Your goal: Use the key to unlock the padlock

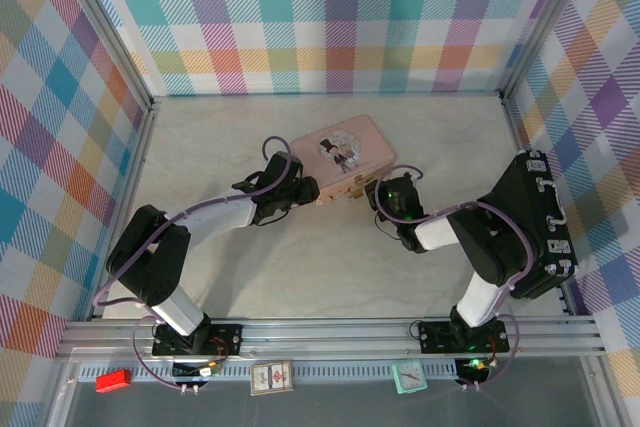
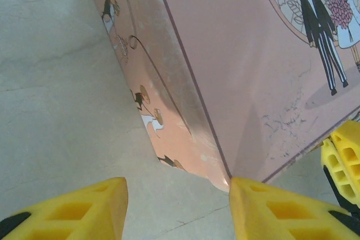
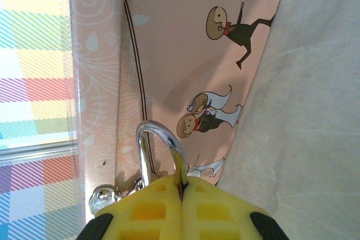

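Note:
The padlock's silver U-shaped shackle (image 3: 147,133) rises out of my right gripper (image 3: 181,186), which is shut on the padlock. The yellow fingers hide its brass body. It hangs at the front wall of the pink tin (image 3: 185,54), beside a small silver clasp knob (image 3: 102,197). From above, the right gripper (image 1: 378,190) sits at the tin's (image 1: 340,155) near right corner. My left gripper (image 2: 177,195) is open at the tin's near left corner (image 2: 222,175), its right fingertip (image 2: 264,203) touching that corner. The left gripper (image 1: 300,190) has nothing between its fingers. The key is hidden.
The pink tin with the wedding picture lies mid-table, angled. Plaid walls (image 1: 330,17) enclose the back and sides. A metal rail (image 1: 330,332) runs along the near edge, with small cards and a red item (image 1: 113,379) below it. The other gripper's yellow finger (image 2: 344,161) shows at the left wrist view's right edge.

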`<state>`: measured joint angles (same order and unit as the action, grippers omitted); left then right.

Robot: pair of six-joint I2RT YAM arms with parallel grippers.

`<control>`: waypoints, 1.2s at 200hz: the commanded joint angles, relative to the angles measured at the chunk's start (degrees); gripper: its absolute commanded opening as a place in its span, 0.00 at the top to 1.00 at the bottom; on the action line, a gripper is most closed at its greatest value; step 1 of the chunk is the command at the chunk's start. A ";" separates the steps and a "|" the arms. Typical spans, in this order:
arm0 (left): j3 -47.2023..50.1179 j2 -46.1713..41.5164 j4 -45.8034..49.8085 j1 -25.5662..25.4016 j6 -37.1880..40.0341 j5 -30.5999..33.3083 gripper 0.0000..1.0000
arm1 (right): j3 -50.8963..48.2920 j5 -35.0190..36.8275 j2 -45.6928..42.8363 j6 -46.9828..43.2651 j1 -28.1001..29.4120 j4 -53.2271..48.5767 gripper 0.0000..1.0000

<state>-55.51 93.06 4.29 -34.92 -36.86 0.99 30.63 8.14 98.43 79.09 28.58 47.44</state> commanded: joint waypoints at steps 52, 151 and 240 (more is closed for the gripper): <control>-1.95 2.61 -0.02 -0.50 -0.49 -0.73 0.50 | -1.35 0.64 -2.23 0.09 -0.95 -1.81 1.00; 9.20 -10.75 -4.40 -0.44 6.39 1.51 0.48 | -2.40 0.03 -15.94 -15.26 -1.24 -20.15 1.00; 18.23 -29.71 1.70 -0.41 15.71 3.88 0.46 | 1.12 -6.52 -35.55 -36.55 -1.16 -41.65 1.00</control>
<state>-37.30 67.07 1.45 -34.92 -25.17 2.83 28.60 4.51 68.18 51.83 27.68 15.14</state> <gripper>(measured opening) 0.541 0.055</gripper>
